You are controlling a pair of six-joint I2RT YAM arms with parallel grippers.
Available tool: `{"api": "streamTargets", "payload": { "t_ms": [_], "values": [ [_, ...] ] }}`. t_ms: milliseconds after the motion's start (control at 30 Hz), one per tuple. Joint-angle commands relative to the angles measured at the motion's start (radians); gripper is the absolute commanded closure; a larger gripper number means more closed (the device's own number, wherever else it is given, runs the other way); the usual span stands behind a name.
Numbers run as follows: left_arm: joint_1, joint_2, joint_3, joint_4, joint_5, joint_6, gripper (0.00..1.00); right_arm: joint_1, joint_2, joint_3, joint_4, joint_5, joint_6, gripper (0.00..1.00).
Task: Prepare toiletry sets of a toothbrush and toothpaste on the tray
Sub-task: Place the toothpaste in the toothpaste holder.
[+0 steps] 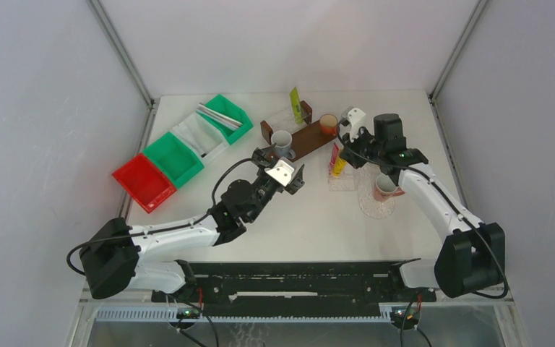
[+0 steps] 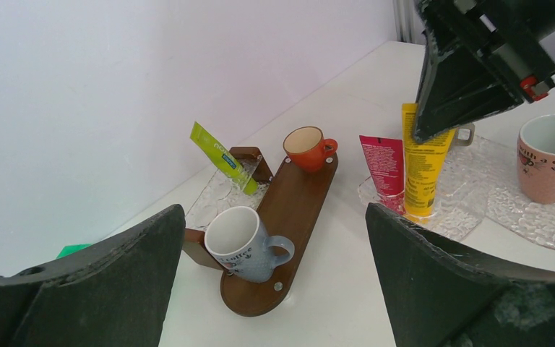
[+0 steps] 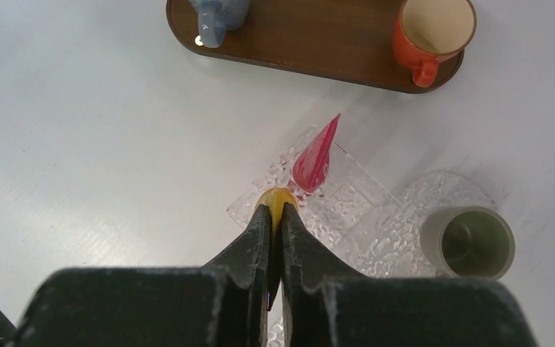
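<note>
A brown wooden tray (image 1: 305, 139) holds a grey mug (image 1: 282, 142) and an orange cup (image 1: 328, 124). My right gripper (image 3: 275, 210) is shut on the top of a yellow toothpaste tube (image 3: 277, 198), which stands in a glass dish (image 3: 347, 210) next to a red tube (image 3: 314, 159). My left gripper (image 2: 274, 289) is open and empty, hovering short of the grey mug (image 2: 240, 243). A green-yellow tube (image 2: 220, 157) leans in a glass holder behind the tray (image 2: 296, 195). Long thin white toothbrushes (image 1: 218, 116) lie across a green bin.
A pink mug (image 1: 384, 188) sits on a round glass coaster under the right arm. A grey-green cup (image 3: 475, 242) stands on glass beside the dish. Green bins (image 1: 175, 157) and a red bin (image 1: 143, 181) line the table's left side.
</note>
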Motion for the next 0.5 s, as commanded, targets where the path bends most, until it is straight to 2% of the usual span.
{"api": "streamTargets", "payload": {
  "t_ms": [0, 467],
  "values": [
    [0.001, -0.003, 0.014, 0.047, -0.009, -0.005, 0.02, 0.04, 0.032, 0.073, 0.041, 0.054, -0.021, 0.88],
    [0.001, -0.006, 0.011, 0.047, -0.007, -0.006, 0.01, 0.071, 0.134, 0.107, 0.01, 0.096, -0.012, 0.82]
  ]
}}
